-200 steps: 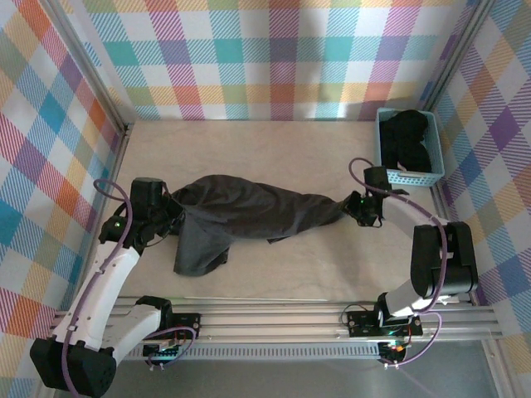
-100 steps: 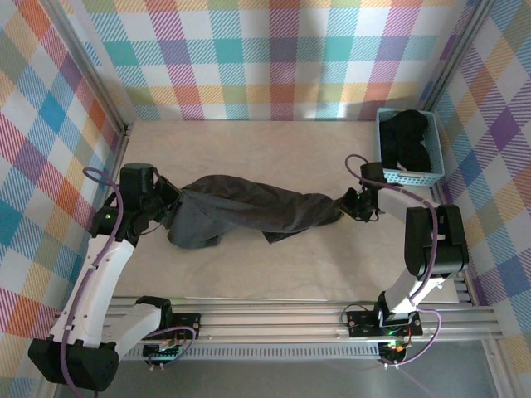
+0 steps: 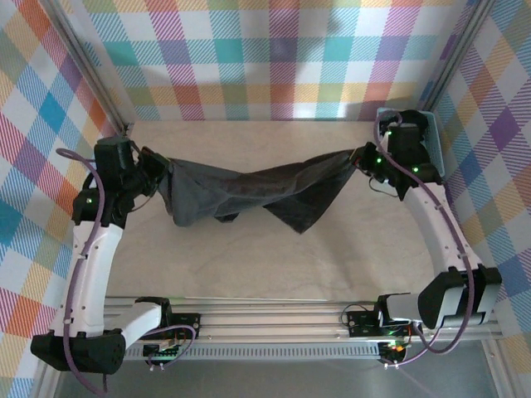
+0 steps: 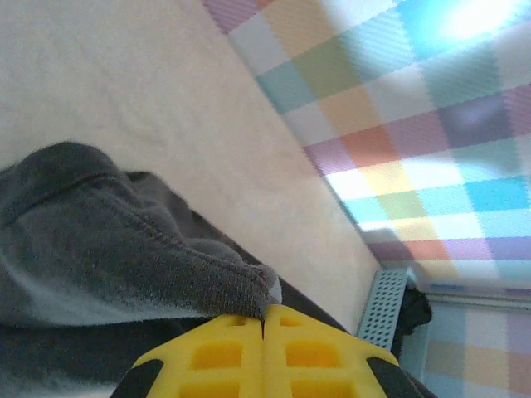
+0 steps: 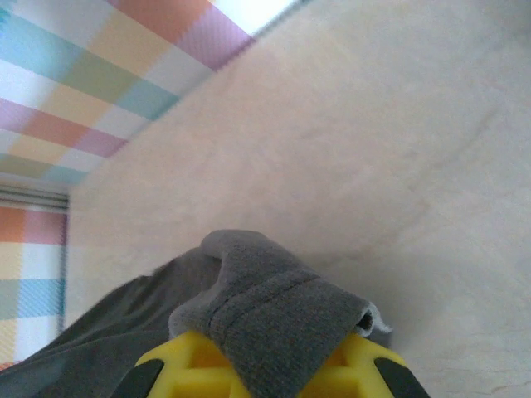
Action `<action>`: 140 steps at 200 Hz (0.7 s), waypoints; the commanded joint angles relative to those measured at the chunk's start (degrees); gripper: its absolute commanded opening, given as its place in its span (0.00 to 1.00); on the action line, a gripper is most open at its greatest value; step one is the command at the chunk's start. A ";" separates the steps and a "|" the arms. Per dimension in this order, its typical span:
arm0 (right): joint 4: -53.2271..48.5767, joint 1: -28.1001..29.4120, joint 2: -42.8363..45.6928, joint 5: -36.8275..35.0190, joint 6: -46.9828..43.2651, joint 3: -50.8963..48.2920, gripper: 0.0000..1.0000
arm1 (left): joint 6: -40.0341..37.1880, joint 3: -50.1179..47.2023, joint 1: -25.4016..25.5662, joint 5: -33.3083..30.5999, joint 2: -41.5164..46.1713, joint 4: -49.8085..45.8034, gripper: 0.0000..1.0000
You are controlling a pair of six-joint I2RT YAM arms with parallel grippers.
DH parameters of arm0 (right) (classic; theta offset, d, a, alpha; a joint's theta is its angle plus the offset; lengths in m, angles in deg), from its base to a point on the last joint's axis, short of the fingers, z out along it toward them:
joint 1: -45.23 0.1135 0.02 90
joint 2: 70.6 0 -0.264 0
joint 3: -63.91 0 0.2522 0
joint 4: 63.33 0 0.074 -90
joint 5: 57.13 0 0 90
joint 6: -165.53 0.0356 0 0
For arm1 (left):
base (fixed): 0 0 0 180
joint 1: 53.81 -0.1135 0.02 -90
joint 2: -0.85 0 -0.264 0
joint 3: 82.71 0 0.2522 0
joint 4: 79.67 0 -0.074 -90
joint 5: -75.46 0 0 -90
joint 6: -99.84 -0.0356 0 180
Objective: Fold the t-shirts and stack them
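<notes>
A dark charcoal t-shirt point(image 3: 249, 192) hangs stretched above the table between both arms, sagging in the middle with a corner drooping toward the surface. My left gripper point(image 3: 162, 176) is shut on its left end; in the left wrist view the yellow fingers point(image 4: 207, 356) meet with cloth point(image 4: 124, 249) pinched at their tips. My right gripper point(image 3: 362, 157) is shut on the right end, where a hemmed fold of the t-shirt point(image 5: 274, 323) drapes over the yellow fingers point(image 5: 178, 369). More dark t-shirts point(image 3: 411, 141) lie in the basket at the back right.
The light-blue lattice basket point(image 3: 437, 157) stands against the right wall, just behind the right arm. Checked walls enclose the table point(image 3: 249, 265) on three sides. A metal rail point(image 3: 274, 319) runs along the near edge.
Both grippers have risen and moved toward the back, lifting the t-shirt off the table and pulling it taut. The right gripper closed on the cloth's right end.
</notes>
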 commanded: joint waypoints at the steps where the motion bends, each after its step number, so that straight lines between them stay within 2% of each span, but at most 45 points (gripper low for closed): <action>1: -5.47 -0.36 1.56 1.03 -0.41 6.02 0.00 | -0.69 6.64 -2.29 2.79 -0.57 3.23 0.00; 24: -6.99 -0.38 3.42 1.38 -1.01 12.23 0.00 | -0.30 11.63 -3.22 4.07 -0.43 5.14 0.00; 69: -6.67 -0.99 9.60 1.51 -1.48 17.61 0.00 | 2.68 12.88 -3.23 0.33 6.79 9.99 0.00; 107: -5.18 -1.76 15.34 -0.02 -1.17 17.99 0.00 | 1.92 13.62 -3.23 -8.03 14.52 10.41 0.00; 140: 1.13 -1.74 20.28 1.62 -1.47 16.12 0.00 | -1.03 19.32 -3.23 -11.76 15.91 9.64 0.00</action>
